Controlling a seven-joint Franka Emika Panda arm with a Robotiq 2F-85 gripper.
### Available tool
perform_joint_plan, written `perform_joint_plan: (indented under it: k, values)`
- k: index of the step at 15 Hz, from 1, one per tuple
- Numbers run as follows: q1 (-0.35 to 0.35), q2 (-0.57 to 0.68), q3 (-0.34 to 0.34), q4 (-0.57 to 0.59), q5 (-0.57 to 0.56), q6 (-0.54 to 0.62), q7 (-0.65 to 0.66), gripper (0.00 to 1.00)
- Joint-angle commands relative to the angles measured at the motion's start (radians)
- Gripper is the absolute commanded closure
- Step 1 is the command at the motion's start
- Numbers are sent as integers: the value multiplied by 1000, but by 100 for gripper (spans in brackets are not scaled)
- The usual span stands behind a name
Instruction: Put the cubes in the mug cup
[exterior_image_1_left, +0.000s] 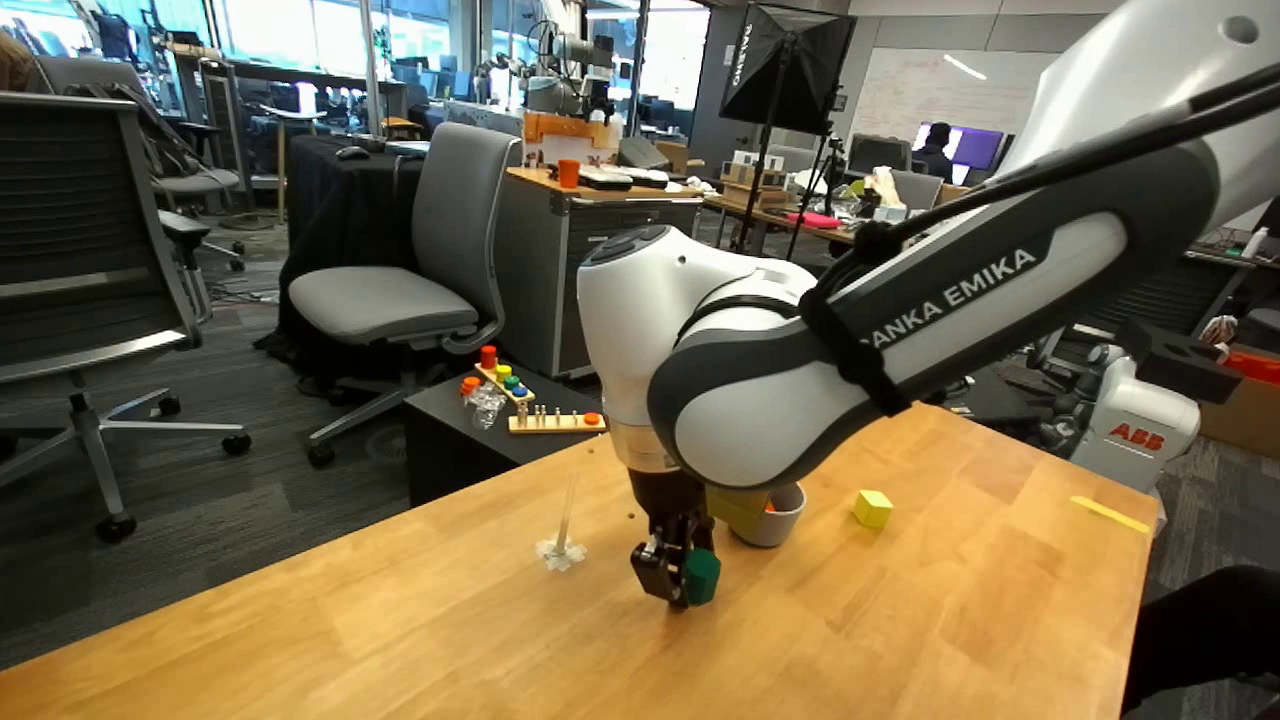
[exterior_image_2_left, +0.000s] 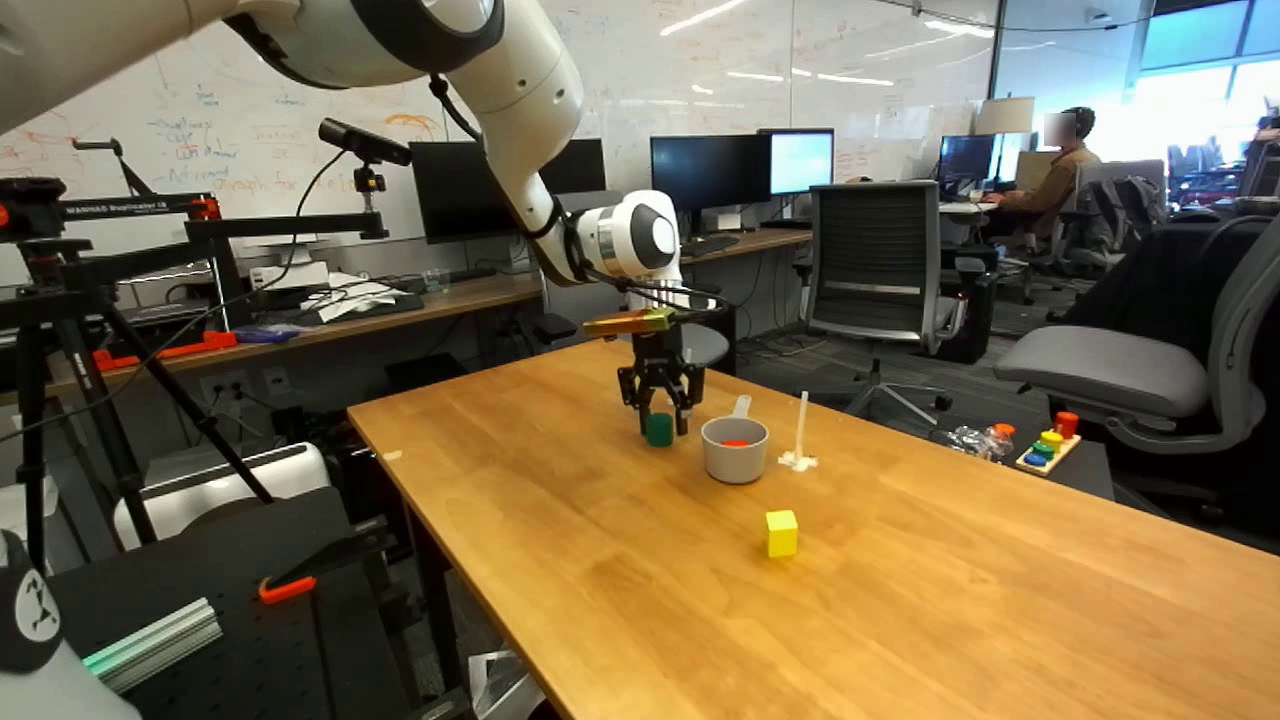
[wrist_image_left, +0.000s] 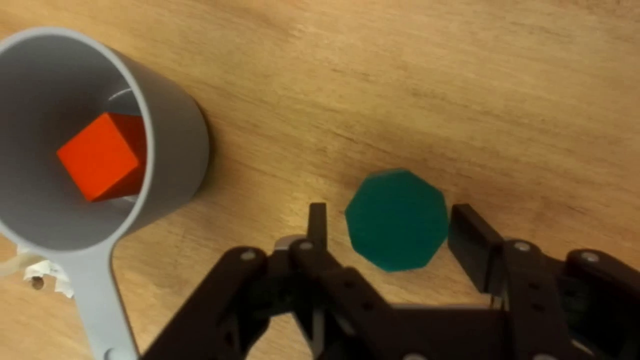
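Observation:
The grey mug cup (exterior_image_1_left: 787, 522) (exterior_image_2_left: 735, 462) stands upright on the table, with its handle toward the bottom in the wrist view (wrist_image_left: 175, 145). The red cube (exterior_image_2_left: 735, 443) lies tilted inside it, clearest in the wrist view (wrist_image_left: 102, 155). The green block (exterior_image_1_left: 703, 578) (exterior_image_2_left: 659, 430) (wrist_image_left: 397, 220), many-sided from above, stands on the table beside the mug. My gripper (exterior_image_1_left: 676, 590) (exterior_image_2_left: 664, 428) (wrist_image_left: 389, 212) is open and low, its fingers on both sides of the green block. A gap shows at the left finger; the right finger is very close or touching. The yellow cube (exterior_image_1_left: 873, 509) (exterior_image_2_left: 782, 534) sits apart on the table, outside the wrist view.
A thin clear upright stem on a whitish base (exterior_image_1_left: 560, 553) (exterior_image_2_left: 798, 461) stands close to the mug. A yellow tape strip (exterior_image_1_left: 1110, 514) lies near a table edge. A low black side table (exterior_image_1_left: 470, 455) beyond the edge holds pegboard toys.

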Motion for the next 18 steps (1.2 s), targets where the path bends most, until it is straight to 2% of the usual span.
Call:
perform_joint_plan:
  k: [1,3,4,12,18]
  values:
    - [-1,-50,-9,-53,4,-15,11,65]
    - [-5,-57,-10,-60,7,-19,14,80]
    - [-7,-59,-10,-62,8,-22,14,82]
    - [-29,-115,-14,-50,13,-28,28,82]
    - [-70,-185,-49,-31,6,-25,53,82]
